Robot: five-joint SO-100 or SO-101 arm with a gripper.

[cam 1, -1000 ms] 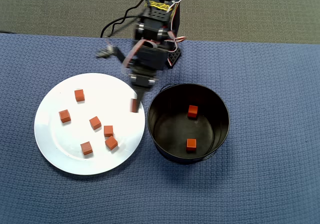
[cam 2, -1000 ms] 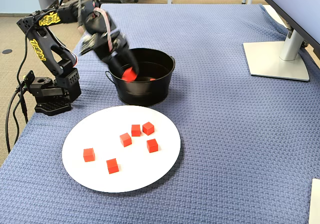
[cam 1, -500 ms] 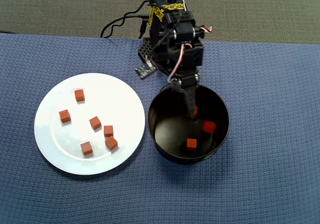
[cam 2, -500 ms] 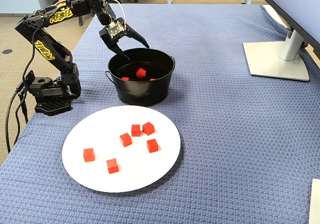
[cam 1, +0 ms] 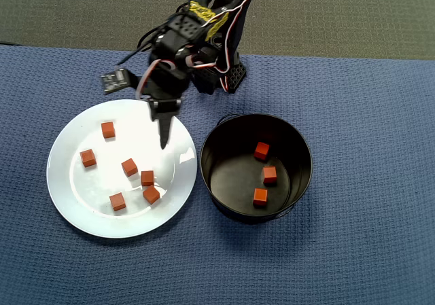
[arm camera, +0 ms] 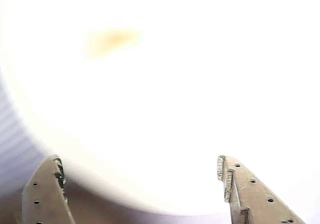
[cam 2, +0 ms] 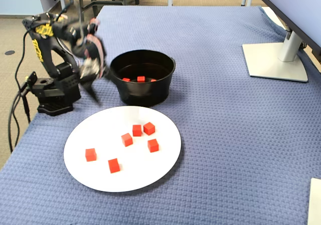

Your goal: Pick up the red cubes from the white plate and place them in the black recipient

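The white plate [cam 1: 75, 196] [cam 2: 95, 130] lies left of the black recipient [cam 1: 299, 183] [cam 2: 165, 84] in the overhead view. Several red cubes lie on the plate, among them one at the far side [cam 1: 108, 129] and one near its middle [cam 1: 129, 167] [cam 2: 127, 139]. Three red cubes [cam 1: 270, 174] [cam 2: 141, 78] rest inside the recipient. My gripper [cam 1: 163, 139] [cam 2: 95, 95] [arm camera: 136, 160] hangs over the plate's rim nearest the arm, motion-blurred in the fixed view. In the wrist view its fingers [arm camera: 227, 179] stand wide apart, open, with only the washed-out plate [arm camera: 200, 84] between them.
Blue woven cloth [cam 1: 367, 250] covers the table. The arm's base [cam 2: 50, 92] [cam 1: 228, 74] stands behind plate and recipient, with cables [cam 2: 15, 120] trailing off the edge. A monitor stand [cam 2: 273, 59] sits at the far right of the fixed view.
The gripper carried a cube over the recipient and opened; the cube now lies inside as a third. The arm has since swung back over the plate's rim.
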